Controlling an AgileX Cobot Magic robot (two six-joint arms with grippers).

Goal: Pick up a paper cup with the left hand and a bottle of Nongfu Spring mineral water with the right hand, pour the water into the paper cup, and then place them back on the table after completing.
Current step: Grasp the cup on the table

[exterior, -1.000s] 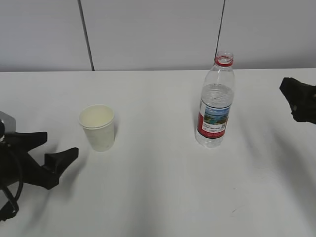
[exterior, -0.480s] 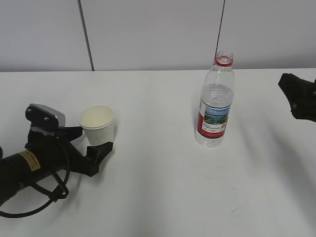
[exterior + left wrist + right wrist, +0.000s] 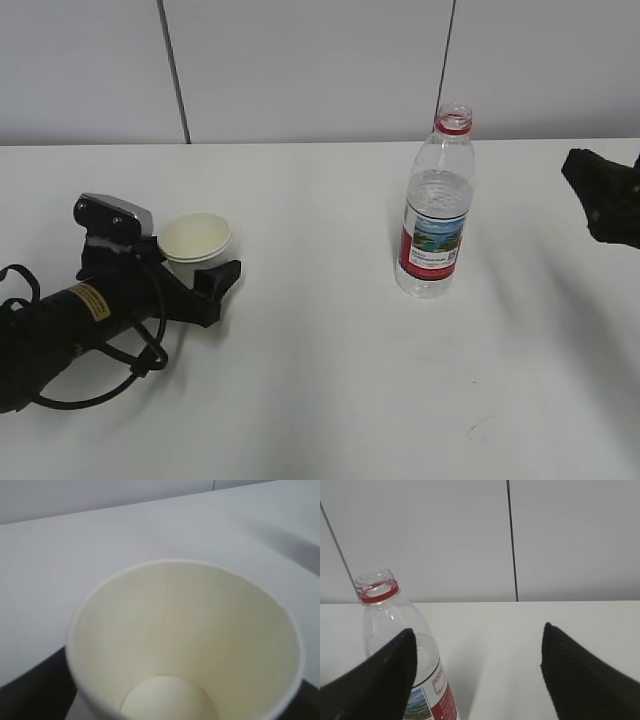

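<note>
L hand (image 3: 195,272) open w/ jaws around paper cup (image 3: 195,240), R hand (image 3: 477,672) open

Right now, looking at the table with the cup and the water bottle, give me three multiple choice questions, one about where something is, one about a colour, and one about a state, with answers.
1. Where is the paper cup relative to the bottle, seen from the exterior camera?
A. To its left
B. To its right
C. Behind it

2. What colour is the ring on the bottle's neck?
A. Blue
B. Red
C. Green

3. What is inside the paper cup?
A. Water to the brim
B. A spoon
C. Nothing

Answers: 1 A, the cup stands at the left claw, well left of the bottle. 2 B, a red ring circles the open neck. 3 C, the left wrist camera shows a dry, bare bottom.
</note>
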